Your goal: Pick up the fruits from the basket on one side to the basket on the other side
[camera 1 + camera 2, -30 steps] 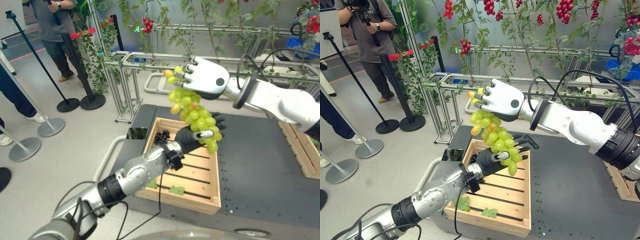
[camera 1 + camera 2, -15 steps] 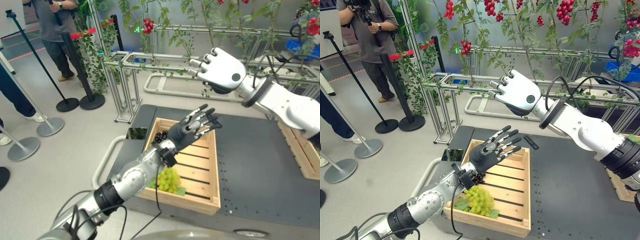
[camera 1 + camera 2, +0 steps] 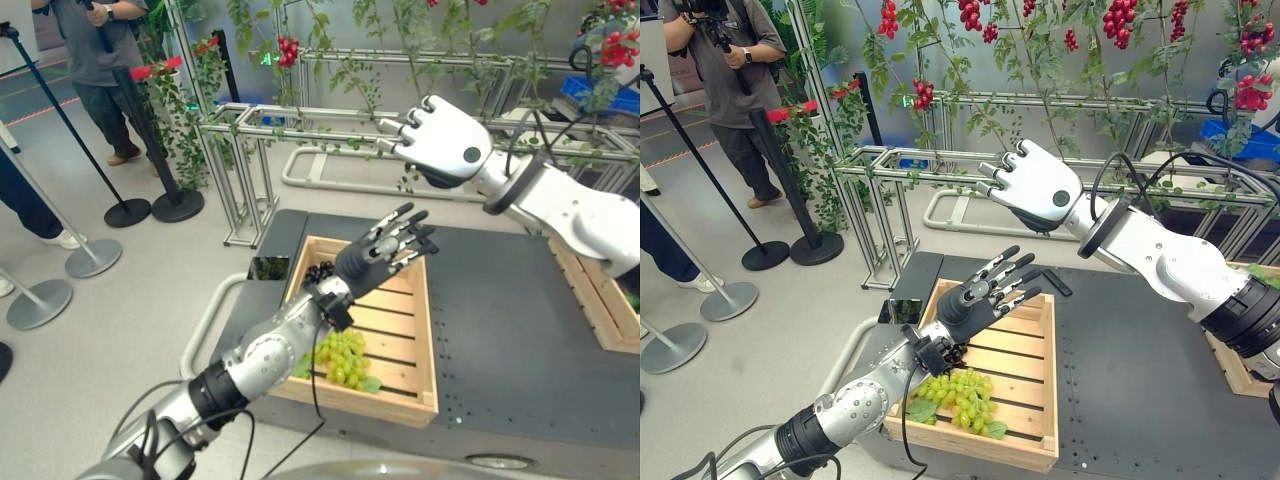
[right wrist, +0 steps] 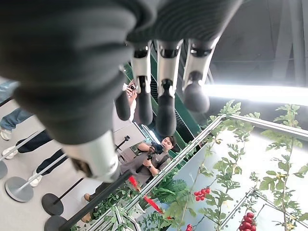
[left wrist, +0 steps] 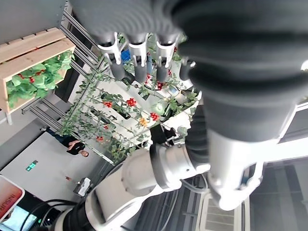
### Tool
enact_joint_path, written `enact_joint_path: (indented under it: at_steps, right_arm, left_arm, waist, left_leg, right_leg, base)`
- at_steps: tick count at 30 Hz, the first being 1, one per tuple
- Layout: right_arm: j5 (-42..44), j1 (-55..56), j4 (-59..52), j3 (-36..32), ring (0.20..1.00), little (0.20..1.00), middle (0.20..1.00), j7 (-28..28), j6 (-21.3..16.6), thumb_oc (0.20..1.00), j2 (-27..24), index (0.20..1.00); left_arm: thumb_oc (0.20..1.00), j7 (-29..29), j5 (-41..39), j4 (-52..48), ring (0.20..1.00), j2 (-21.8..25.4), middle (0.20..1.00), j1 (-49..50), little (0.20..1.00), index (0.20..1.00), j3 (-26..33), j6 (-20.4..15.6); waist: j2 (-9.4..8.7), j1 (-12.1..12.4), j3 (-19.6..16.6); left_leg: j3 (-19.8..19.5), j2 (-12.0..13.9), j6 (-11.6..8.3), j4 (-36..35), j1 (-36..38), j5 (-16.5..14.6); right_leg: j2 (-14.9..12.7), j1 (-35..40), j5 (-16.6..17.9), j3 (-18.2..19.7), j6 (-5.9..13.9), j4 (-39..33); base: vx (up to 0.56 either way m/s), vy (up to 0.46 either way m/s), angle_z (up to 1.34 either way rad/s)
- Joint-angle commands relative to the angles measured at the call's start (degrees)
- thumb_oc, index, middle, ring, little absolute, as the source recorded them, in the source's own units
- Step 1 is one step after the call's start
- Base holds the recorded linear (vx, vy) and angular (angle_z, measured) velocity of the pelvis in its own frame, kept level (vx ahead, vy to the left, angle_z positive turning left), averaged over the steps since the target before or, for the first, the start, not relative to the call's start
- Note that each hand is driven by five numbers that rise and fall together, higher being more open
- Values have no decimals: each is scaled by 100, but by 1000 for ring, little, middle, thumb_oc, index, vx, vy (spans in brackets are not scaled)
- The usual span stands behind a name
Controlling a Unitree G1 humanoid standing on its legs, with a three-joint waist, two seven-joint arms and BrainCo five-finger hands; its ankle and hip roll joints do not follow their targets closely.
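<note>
A bunch of green grapes (image 3: pixel 340 357) is seen lying in the wooden crate (image 3: pixel 421 388) at the lower centre of the left eye view, in the near left corner of the slatted floor beside a few green leaves (image 3: pixel 923 409). A small cluster of dark berries (image 3: pixel 321 272) is seen at the crate's far left corner. Neither hand is holding fruit. The left hand (image 3: pixel 378 257) is held above the crate in the middle of the frame, palm up, with its fingers spread straight and nothing between them. The right hand (image 3: pixel 440 148) is held higher, in the upper centre-right, above the far edge of the black table (image 3: pixel 500 330), with its fingers loosely relaxed and empty; in the right wrist view its fingers (image 4: pixel 165 108) are shown uncurled against the background.

A second wooden crate (image 3: pixel 600 310) is seen at the right edge of the frame. In the left wrist view a crate (image 5: pixel 33 60) filled with green leaves and small red fruit is visible.

The step in hand is judged to be a release just completed: the grapes are delivered into the left-hand crate. The next move is judged to call for the right arm being swung back to the right-hand crate so that another fruit can be grasped, and for the left hand being kept clear of the drop zone.
</note>
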Motion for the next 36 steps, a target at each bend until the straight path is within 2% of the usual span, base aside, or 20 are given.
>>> enact_joint_path:
  at_steps: [1, 2, 3, 5, 6, 7, 8, 9, 10, 11, 13, 17, 20, 21, 23, 26, 28, 29, 33, 36]
  right_arm:
    - [621, 825, -74, -1009, 1000, 1000, 1000, 73, 46, 1000, -60, 1000]
    - [617, 894, -98, -1081, 1000, 1000, 1000, 82, 41, 1000, -57, 1000]
    - [949, 1336, -69, -1418, 1000, 1000, 1000, 171, -84, 1000, 91, 1000]
    - [2008, 2451, -23, -2440, 1000, 1000, 1000, 268, -316, 1000, 773, 1000]
    - [2985, 2882, 15, -2862, 1000, 1000, 1000, 414, -489, 1000, 1327, 1000]
    - [4522, 3468, 34, -3236, 1000, 1000, 1000, 814, -653, 1000, 2134, 1000]
    - [5174, 3736, 50, -3457, 1000, 1000, 1000, 982, -656, 1000, 2563, 1000]
    - [5934, 3847, 177, -3584, 1000, 1000, 1000, 1020, -821, 1000, 3089, 1000]
    - [7039, 4162, 309, -3794, 1000, 1000, 1000, 1244, -1037, 1000, 3951, 1000]
    - [7045, 4164, 310, -3795, 1000, 1000, 1000, 1251, -1040, 1000, 3955, 1000]
    - [7508, 4480, 385, -3795, 1000, 1000, 1000, 1478, -973, 1000, 4337, 1000]
    - [7470, 4506, 469, -3754, 1000, 1000, 1000, 1567, -963, 1000, 4409, 1000]
    - [7269, 4435, 542, -3721, 1000, 1000, 1000, 1513, -984, 1000, 4460, 1000]
    - [7144, 4435, 628, -3679, 1000, 1000, 1000, 1503, -949, 1000, 4449, 1000]
    - [6875, 4402, 748, -3630, 1000, 1000, 1000, 1462, -888, 1000, 4390, 1000]
    - [6813, 4279, 1034, -3495, 1000, 1000, 1000, 1371, -882, 1000, 4324, 1000]
    - [6743, 4231, 1135, -3426, 1000, 1000, 1000, 1380, -860, 1000, 4321, 1000]
    - [6645, 4007, 1286, -3322, 1000, 1000, 1000, 1291, -848, 1000, 4290, 1000]
    - [6577, 3860, 1348, -3266, 1000, 1000, 1000, 1239, -865, 1000, 4163, 1000]
    - [6581, 3665, 1688, -2988, 1000, 1000, 1000, 1101, -851, 1000, 4163, 1000]
  left_arm:
    - [1000, -206, 1304, -151, 1000, 609, 1000, 251, 1000, 1000, 633, -231]
    - [1000, -203, 1308, -161, 1000, 628, 1000, 251, 1000, 1000, 613, -229]
    - [1000, -284, 1545, -165, 1000, 807, 1000, 510, 1000, 1000, 840, -206]
    - [1000, -431, 2462, -318, 1000, 1149, 1000, 897, 1000, 1000, 1390, -326]
    - [1000, -415, 3166, -324, 1000, 1299, 1000, 1077, 1000, 1000, 1682, -480]
    - [1000, -304, 3495, -185, 1000, 1205, 1000, 1399, 1000, 1000, 2025, -583]
    - [1000, -271, 3496, -180, 1000, 1083, 1000, 1620, 1000, 1000, 2203, -634]
    - [1000, -263, 3708, -160, 1000, 927, 1000, 1819, 1000, 1000, 2430, -654]
    - [1000, -113, 4070, -213, 1000, 740, 1000, 2164, 1000, 1000, 2738, -754]
    - [1000, -112, 4070, -220, 1000, 747, 1000, 2172, 1000, 1000, 2741, -751]
    - [1000, -47, 4203, -255, 1000, 508, 1000, 2463, 1000, 1000, 3029, -800]
    - [1000, 7, 4726, -287, 1000, 509, 1000, 2526, 1000, 1000, 3237, -1009]
    - [1000, 174, 5130, -221, 1000, 565, 1000, 2524, 1000, 1000, 3383, -1185]
    - [1000, 204, 5179, -175, 1000, 574, 1000, 2505, 1000, 1000, 3394, -1203]
    - [1000, 150, 5205, -266, 1000, 625, 1000, 2467, 1000, 1000, 3427, -1274]
    - [1000, 148, 4898, -253, 1000, 524, 1000, 2229, 1000, 1000, 3280, -1329]
    - [1000, 87, 4847, -306, 1000, 498, 1000, 2190, 1000, 1000, 3231, -1338]
    - [1000, 28, 4826, -436, 1000, 448, 1000, 2100, 1000, 1000, 3079, -1374]
    - [1000, 101, 4844, -507, 1000, 463, 1000, 1944, 1000, 1000, 2966, -1409]
    - [1000, 204, 4849, -601, 1000, 588, 1000, 1651, 1000, 1000, 2845, -1509]
  waist:
    - [-224, 78, 104]
    - [-249, 88, 90]
    - [-237, 111, 147]
    - [-294, 198, 213]
    - [-315, 251, 261]
    - [-348, 323, 327]
    - [-364, 361, 341]
    - [-371, 410, 356]
    - [-383, 443, 346]
    - [-395, 433, 318]
    - [-392, 445, 278]
    - [-371, 438, 380]
    - [-358, 464, 532]
    - [-344, 467, 594]
    - [-355, 478, 681]
    - [-408, 416, 912]
    - [-452, 460, 924]
    - [-453, 532, 1056]
    - [-372, 503, 1256]
    - [-334, 472, 1680]
  left_leg:
    - [-94, -4, -31, 356, 26, -624]
    - [-97, -12, -26, 358, 1, -603]
    - [-94, -5, -26, 359, 5, -613]
    - [-108, -27, -11, 438, -93, -605]
    - [-125, -33, -3, 534, -148, -623]
    - [-163, -45, 5, 642, -216, -638]
    - [-192, -60, 22, 650, -227, -649]
    - [-197, -67, 32, 620, -192, -677]
    - [-205, -121, 79, 546, -164, -689]
    - [-210, -133, 87, 540, -198, -664]
    - [-206, -233, 194, 430, -162, -710]
    - [-176, -300, 321, 377, -110, -751]
    - [-122, -362, 441, 304, -26, -768]
    - [-141, -337, 453, 285, -29, -759]
    - [-158, -328, 443, 264, -47, -758]
    - [-347, -376, 417, 409, -356, -762]
    - [-361, -403, 405, 470, -455, -768]
    - [-323, -393, 328, 531, -762, -679]
    - [-445, -290, 209, 700, -1109, -569]
    - [-634, -136, 99, 951, -1544, -440]
  right_leg:
    - [-319, 255, 455, -135, 617, -539]
    - [-326, 237, 474, -139, 615, -546]
    - [-325, 237, 462, -145, 619, -540]
    - [-357, 188, 485, -158, 615, -536]
    - [-369, 188, 481, -171, 610, -530]
    - [-390, 204, 490, -223, 599, -531]
    - [-403, 228, 493, -254, 599, -539]
    - [-420, 273, 492, -292, 609, -543]
    - [-476, 273, 519, -311, 641, -509]
    - [-486, 243, 536, -318, 642, -516]
    - [-626, 120, 532, -287, 686, -229]
    - [-800, -274, 534, -87, 772, 526]
    - [-924, -713, 853, 174, 957, 1275]
    - [-890, -874, 826, 213, 969, 1456]
    - [-783, -1080, 732, 335, 922, 1264]
    - [-374, -1339, 598, 891, 742, 634]
    - [-411, -1214, 620, 804, 714, 352]
    - [-354, -1129, 704, 624, 660, -38]
    - [-312, -1272, 692, 478, 569, -32]
    - [-254, -1711, 604, 447, 433, 257]
  base:
    - [0, 0, 0]
    - [0, 0, 0]
    - [-37, -1, -4]
    - [-32, 8, -4]
    - [0, 0, 0]
    - [-15, 38, 0]
    - [19, 53, 5]
    - [52, 107, 18]
    - [37, 95, 20]
    - [15, 121, 17]
    - [12, 190, 6]
    - [-12, 162, 5]
    - [-13, 131, -10]
    - [-43, 63, -17]
    - [-21, -3, -13]
    - [-92, -57, 3]
    - [-110, -102, 46]
    - [-145, -104, 37]
    - [-159, -144, 24]
    - [-233, -163, 26]
